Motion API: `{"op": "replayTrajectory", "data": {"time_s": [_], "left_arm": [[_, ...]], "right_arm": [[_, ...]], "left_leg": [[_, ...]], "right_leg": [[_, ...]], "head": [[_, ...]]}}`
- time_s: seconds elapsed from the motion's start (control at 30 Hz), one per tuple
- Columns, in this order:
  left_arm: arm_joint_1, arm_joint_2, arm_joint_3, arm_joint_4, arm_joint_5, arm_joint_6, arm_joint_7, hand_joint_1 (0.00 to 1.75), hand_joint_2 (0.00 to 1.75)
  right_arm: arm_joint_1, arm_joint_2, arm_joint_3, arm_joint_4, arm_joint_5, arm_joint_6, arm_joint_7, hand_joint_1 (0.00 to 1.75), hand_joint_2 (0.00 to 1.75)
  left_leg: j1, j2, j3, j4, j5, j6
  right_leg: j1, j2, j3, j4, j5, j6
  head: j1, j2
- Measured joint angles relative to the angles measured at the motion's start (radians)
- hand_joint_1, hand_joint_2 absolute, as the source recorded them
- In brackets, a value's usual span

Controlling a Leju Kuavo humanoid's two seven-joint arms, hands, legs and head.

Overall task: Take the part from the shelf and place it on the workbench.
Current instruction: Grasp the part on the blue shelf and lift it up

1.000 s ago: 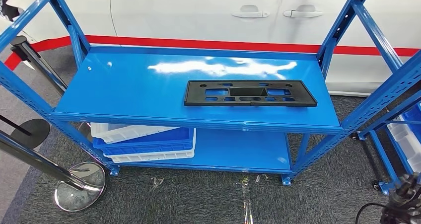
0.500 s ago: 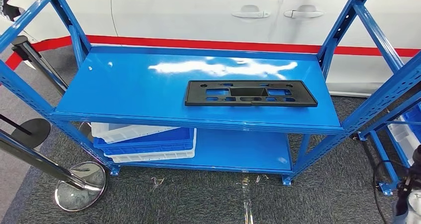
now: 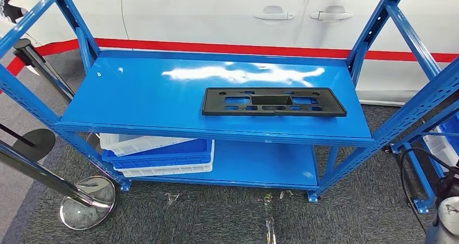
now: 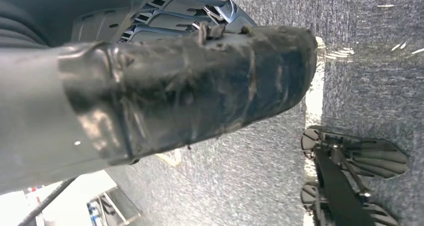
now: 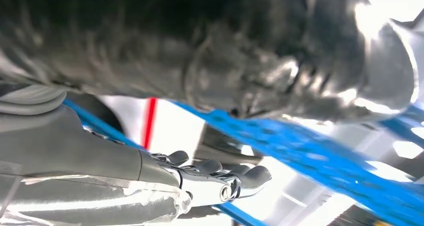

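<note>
The part (image 3: pixel 274 101) is a flat black plastic plate with several cutouts, lying on the right half of the blue shelf's (image 3: pixel 151 92) middle level. Nothing touches it. My right arm (image 3: pixel 448 214) shows as a silver piece with a black cable in the bottom right corner, well below and right of the part. In the right wrist view my right hand (image 5: pixel 200 181) holds nothing, its fingers (image 5: pixel 245 178) stretched out towards blurred blue shelf bars. My left hand (image 4: pixel 190 85) hangs over grey carpet with nothing in it, its taped thumb across the picture.
Stacked white and blue bins (image 3: pixel 157 155) sit on the lower shelf level. A chrome stanchion base (image 3: pixel 86 203) stands on the carpet at front left. A white car (image 3: pixel 243 11) is behind the shelf. Another blue rack with a white bin (image 3: pixel 441 149) stands at the right.
My right arm has come up further into the bottom right corner of the head view, its silver part and cable loop now showing. The part and shelf have not moved.
</note>
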Motion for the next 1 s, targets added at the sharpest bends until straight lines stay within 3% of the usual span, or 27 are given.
{"op": "replayTrajectory", "data": {"time_s": [0.43,0.63,1.0], "left_arm": [[-0.018,0.013,0.056,0.013,-0.099,-0.026,0.01,0.0,0.0],[-0.027,0.023,0.086,0.027,-0.137,-0.034,0.026,0.0,0.0],[-0.047,0.027,0.148,0.041,-0.126,-0.012,0.054,0.0,0.0]], "right_arm": [[-0.04,-0.01,0.259,-0.37,0.139,-0.081,0.006,0.0,0.0],[-0.03,-0.004,0.345,-0.509,0.262,-0.142,0.012,0.0,0.0],[-0.056,-0.003,0.403,-0.542,0.633,-0.033,0.067,0.0,0.0]], "left_leg": [[0.001,-0.001,0.0,0.0,0.0,0.0],[0.0,0.0,0.0,0.0,0.0,0.0],[0.0,0.003,0.004,0.0,0.0,0.0]], "right_leg": [[0.0,0.0,0.0,0.0,0.0,0.0],[0.0,0.001,0.0,0.0,0.0,0.0],[0.0,0.003,0.002,0.0,0.0,0.0]], "head": [[0.0,0.0],[0.0,0.0],[0.0,0.0]]}}
